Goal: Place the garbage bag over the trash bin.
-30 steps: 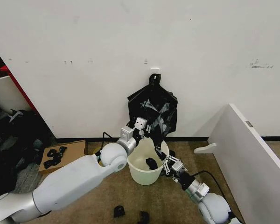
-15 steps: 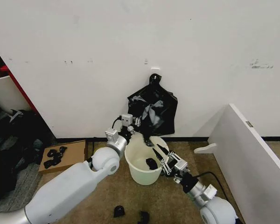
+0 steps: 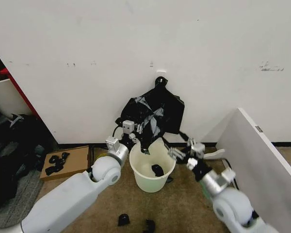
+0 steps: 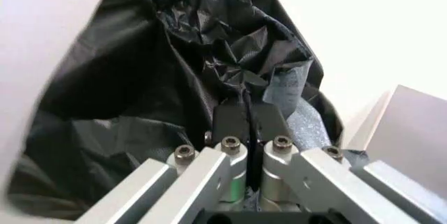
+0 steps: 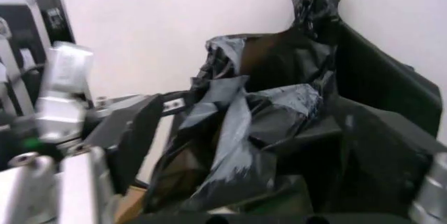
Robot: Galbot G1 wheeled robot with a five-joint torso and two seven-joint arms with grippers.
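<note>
Both arms are smooth, glossy white shells with rounded grey-white joints, narrowing to silver metal wrists. The left tool [image 3: 138,139] carries small pale square blocks at the frame's centre; seen close, it has brushed aluminium links pinned by round silver screws and flat black fingers [image 4: 234,122]. The right tool [image 3: 180,149], right of centre, has black-and-silver linkage and a black cable.

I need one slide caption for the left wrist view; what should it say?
Left pincer pinched shut on a fold of the crinkled black garbage bag against a white wall.
</note>
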